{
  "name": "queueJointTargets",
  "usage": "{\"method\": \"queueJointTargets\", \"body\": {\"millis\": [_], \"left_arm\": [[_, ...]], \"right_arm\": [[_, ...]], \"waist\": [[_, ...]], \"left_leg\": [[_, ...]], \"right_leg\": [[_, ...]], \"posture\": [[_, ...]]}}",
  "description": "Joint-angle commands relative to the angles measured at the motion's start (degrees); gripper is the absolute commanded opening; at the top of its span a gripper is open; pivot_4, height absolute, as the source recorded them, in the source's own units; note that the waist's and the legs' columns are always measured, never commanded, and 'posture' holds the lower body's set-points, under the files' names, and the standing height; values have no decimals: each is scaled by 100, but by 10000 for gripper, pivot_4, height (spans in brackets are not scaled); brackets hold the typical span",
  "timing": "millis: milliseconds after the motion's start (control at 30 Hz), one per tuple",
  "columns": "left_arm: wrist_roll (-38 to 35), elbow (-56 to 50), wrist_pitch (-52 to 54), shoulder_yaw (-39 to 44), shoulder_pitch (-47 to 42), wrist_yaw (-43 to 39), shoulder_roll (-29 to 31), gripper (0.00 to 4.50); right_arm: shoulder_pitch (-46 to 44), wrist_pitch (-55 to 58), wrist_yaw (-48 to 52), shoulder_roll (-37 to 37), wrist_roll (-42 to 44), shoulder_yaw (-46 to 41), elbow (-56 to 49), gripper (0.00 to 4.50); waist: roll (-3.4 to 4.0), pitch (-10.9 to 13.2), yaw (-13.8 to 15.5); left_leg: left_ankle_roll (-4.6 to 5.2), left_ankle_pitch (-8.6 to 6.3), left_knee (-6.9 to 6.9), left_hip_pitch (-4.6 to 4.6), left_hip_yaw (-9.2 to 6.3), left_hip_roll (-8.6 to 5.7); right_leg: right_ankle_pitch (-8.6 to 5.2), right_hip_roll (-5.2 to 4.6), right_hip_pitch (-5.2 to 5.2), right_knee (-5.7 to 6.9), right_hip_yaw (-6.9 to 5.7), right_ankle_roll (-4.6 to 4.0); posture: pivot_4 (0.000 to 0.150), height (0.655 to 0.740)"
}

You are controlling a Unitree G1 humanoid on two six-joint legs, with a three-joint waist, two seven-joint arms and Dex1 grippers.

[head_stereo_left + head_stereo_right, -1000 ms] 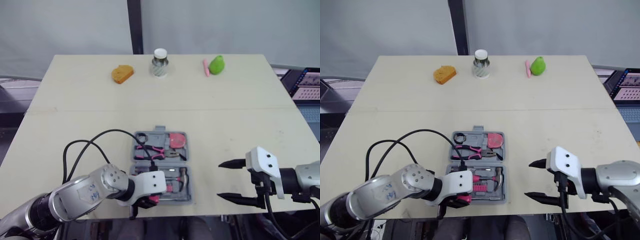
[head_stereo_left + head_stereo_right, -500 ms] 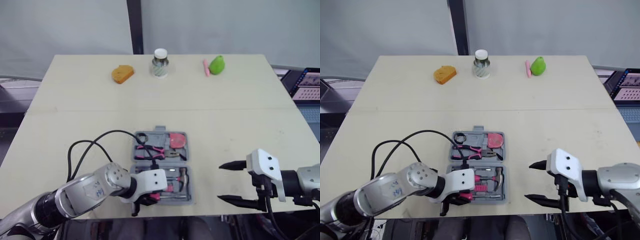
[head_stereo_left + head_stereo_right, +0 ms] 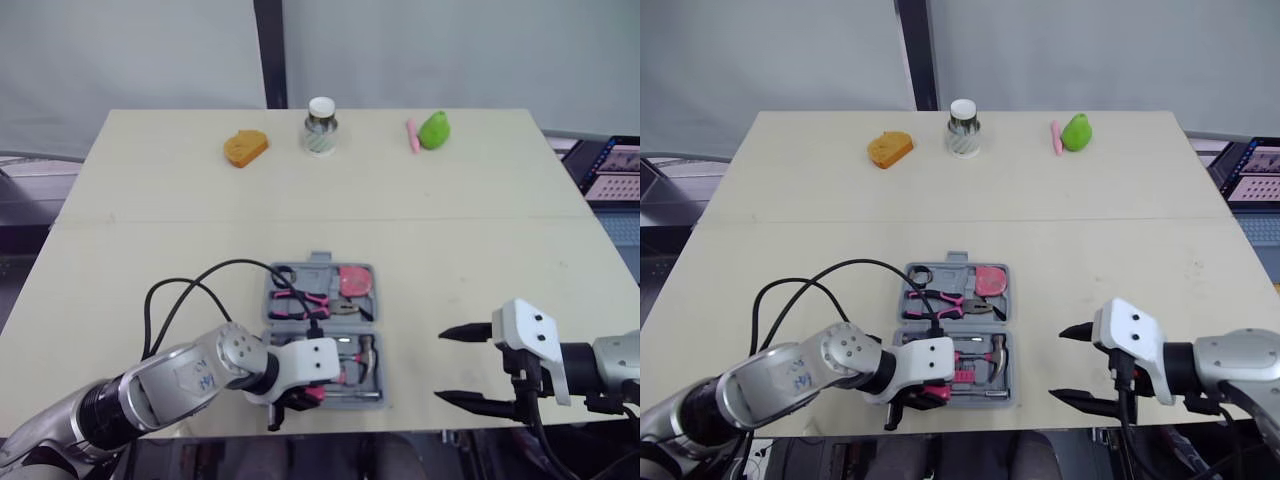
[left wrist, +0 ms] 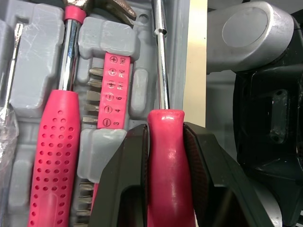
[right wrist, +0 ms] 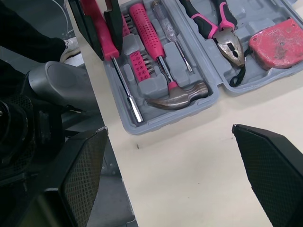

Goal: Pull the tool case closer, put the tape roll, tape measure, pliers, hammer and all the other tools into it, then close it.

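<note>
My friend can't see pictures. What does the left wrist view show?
The left gripper is clamped on the pink handle of a screwdriver, whose metal shaft runs along one side of the open grey tool case. Beside it lie a pink-handled hammer and a pink bit holder.

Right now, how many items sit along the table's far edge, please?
4, left to right: orange piece, white-lidded jar, pink stick, green object.
</note>
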Motion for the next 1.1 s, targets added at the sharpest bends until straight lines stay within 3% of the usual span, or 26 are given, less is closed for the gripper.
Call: {"method": "queueJointTargets", "body": {"millis": [33,300,333,467,633,733,800,967,1033,1100], "left_arm": [[42,-111,-114,-16,-53,-74,-29,6150],[34,-42,-137,-12,-61,-85,-108,6150],[37,-43,-142,-6,-57,-83,-122,16787],[-1,-87,-140,47,-47,-130,-127,34839],[-265,-252,-28,421,-54,-287,-112,34839],[-740,-400,50,1176,143,-519,-95,34839],[-956,-407,-465,1805,485,-844,135,34839],[-592,244,-2779,2573,1853,-1438,331,34839],[-556,645,-3576,2798,2326,-1668,172,29693],[-199,1159,-4479,2765,2593,-1860,103,21286]], "right_arm": [[19,11,-53,65,136,-233,-232,45000],[113,38,-109,80,183,-290,-290,45000],[129,40,-116,83,192,-301,-299,45000],[157,47,-139,86,221,-309,-322,45000],[87,36,-141,95,274,-276,-278,45000],[-71,-16,-202,160,313,-187,-187,45000],[-270,-60,-257,248,330,-87,-53,45000],[-842,-158,-337,490,301,312,297,45000],[-983,-200,-347,550,224,422,394,45000],[-1069,-174,-389,609,285,442,425,45000]], "waist": [[0,0,0],[0,0,2],[0,0,3],[0,0,0],[0,0,0],[0,0,-7],[0,0,-19],[7,-4,-69],[7,-4,-63],[7,-4,-11]], "left_leg": [[0,0,0,0,0,0],[0,0,1,0,0,0],[0,0,2,0,-1,0],[1,0,2,0,-1,0],[1,0,3,0,-1,0],[1,0,3,0,-1,0],[1,0,3,0,-2,1],[1,0,-4,5,-1,2],[1,0,-4,2,-1,1],[1,0,0,2,-2,1]], "right_leg": [[0,0,0,0,0,0],[0,0,0,1,0,0],[0,0,0,1,0,0],[0,0,0,1,0,0],[0,0,1,2,0,0],[0,0,1,2,0,0],[0,0,0,2,0,0],[0,-1,1,1,-1,-1],[0,-1,-2,0,-2,-1],[0,-1,-1,1,-4,-1]], "posture": [[1500,7400],[1500,7400],[1500,7400],[1500,7400],[1500,7400],[1500,7400],[1500,7400],[1500,7400],[1500,7400],[1500,7400]]}}
